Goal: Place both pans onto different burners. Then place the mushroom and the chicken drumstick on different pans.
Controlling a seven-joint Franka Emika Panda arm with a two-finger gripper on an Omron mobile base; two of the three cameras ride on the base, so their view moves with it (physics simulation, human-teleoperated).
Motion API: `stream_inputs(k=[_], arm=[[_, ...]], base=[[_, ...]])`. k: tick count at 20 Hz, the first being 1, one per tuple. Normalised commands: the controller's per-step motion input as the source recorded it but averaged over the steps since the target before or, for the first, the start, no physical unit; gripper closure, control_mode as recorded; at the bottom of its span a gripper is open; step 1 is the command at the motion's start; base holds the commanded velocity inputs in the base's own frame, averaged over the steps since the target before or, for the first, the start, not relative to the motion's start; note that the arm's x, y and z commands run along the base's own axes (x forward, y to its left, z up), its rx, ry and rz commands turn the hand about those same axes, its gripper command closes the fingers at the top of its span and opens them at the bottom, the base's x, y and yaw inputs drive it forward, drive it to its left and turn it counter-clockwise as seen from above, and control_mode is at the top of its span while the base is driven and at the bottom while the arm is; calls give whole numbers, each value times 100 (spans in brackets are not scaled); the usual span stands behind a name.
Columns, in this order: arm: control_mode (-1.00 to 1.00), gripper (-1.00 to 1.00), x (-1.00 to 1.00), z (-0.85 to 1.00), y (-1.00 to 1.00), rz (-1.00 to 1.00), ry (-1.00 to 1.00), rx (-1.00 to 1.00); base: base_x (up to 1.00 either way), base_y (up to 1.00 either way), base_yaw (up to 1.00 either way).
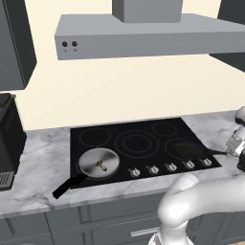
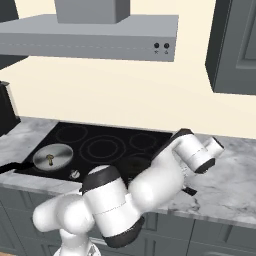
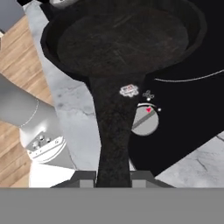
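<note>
The dark pan (image 3: 124, 41) lies over the front right burner of the black cooktop (image 1: 119, 158). Its handle (image 3: 114, 131) runs back between my fingertips, and my gripper (image 3: 113, 177) is shut on the handle's end. In the left base view the dark pan (image 1: 184, 148) points its handle toward my hand at the right edge. The silver pan (image 1: 98, 162) sits on the front left burner with its black handle (image 1: 67, 185) over the counter edge. The tan mushroom (image 1: 101, 164) lies in its middle. The large centre burner (image 1: 136, 142) is bare. The chicken drumstick is out of view.
A row of silver knobs (image 1: 170, 167) lines the cooktop's front edge, one right under the held handle (image 3: 144, 120). A grey hood (image 1: 143, 36) hangs overhead. A dark appliance (image 1: 9, 139) stands at the far left on the marble counter (image 1: 43, 158).
</note>
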Motion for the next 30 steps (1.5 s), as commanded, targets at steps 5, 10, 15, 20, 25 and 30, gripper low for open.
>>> stream_inputs(k=[5,10,15,20,25,30], arm=[[-100,100,7,0,4,-7,2,0],[-100,100,43,2,7,-14,0,0],[-100,100,46,-2,12,-10,2,-3],[-100,100,12,-28,22,0,8,-4],[-100,100,-9,-48,13,2,7,-7],[-100,100,-12,-49,2,2,7,-12]], base=[[0,0,0],[0,0,0],[0,0,0],[0,0,0],[0,0,0],[0,0,0]])
